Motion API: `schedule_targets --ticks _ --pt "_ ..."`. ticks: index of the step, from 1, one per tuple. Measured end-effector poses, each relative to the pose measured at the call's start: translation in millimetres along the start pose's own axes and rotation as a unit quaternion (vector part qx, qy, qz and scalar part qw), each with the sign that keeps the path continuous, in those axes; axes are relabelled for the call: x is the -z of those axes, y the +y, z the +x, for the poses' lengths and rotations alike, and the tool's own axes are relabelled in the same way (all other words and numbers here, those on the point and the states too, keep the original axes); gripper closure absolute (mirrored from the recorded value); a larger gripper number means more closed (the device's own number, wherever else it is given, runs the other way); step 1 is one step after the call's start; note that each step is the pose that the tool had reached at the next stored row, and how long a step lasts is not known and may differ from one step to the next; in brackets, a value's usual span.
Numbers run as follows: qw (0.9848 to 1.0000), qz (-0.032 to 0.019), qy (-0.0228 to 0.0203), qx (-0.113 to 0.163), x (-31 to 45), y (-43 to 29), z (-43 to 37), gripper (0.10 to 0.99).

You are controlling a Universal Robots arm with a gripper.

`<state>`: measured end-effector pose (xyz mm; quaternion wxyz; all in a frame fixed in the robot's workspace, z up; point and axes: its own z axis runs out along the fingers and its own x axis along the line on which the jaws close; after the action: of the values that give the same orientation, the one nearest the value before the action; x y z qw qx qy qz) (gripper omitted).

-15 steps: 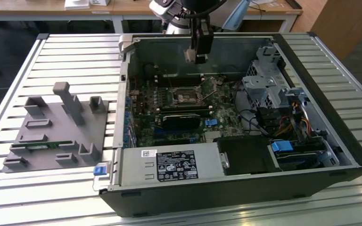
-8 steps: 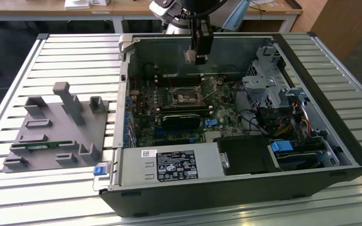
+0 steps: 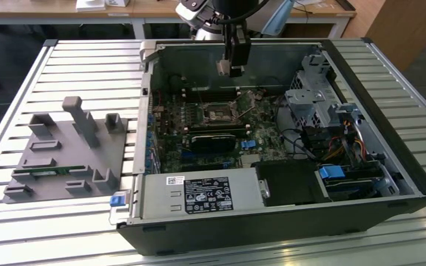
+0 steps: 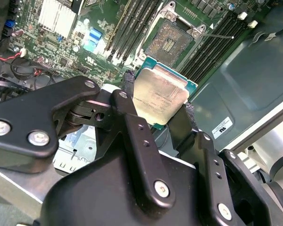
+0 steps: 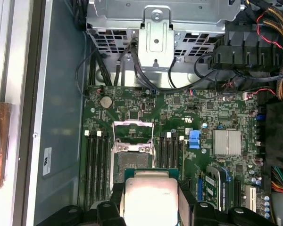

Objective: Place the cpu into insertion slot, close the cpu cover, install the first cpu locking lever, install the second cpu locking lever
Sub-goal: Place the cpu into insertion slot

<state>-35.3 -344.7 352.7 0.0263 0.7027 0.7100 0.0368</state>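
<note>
We held the arm [image 3: 232, 14] upright over the open case [image 3: 272, 61], fingers [image 4: 128, 84] pinching the cpu [image 4: 160, 94] by two edges, hovering well above the bare insertion slot [image 4: 169, 43], cpu cover [image 5: 133, 135] raised.

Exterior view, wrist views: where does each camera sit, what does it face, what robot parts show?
Exterior view: off-arm, looking down into the open black computer case; arm, hand show.
First wrist view: wrist-mounted, facing the green circuit board; hand shows.
Second wrist view: wrist-mounted, slanted; hand shows close.
Both wrist views share the flat silver-grey square cpu and dark square insertion slot.
</note>
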Motion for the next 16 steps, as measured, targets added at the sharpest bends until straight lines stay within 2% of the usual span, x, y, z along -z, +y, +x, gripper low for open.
schedule_targets --ticks 16 --pt "1.0 0.0 -0.0001 0.0 -4.0 -0.4 -0.1 0.549"
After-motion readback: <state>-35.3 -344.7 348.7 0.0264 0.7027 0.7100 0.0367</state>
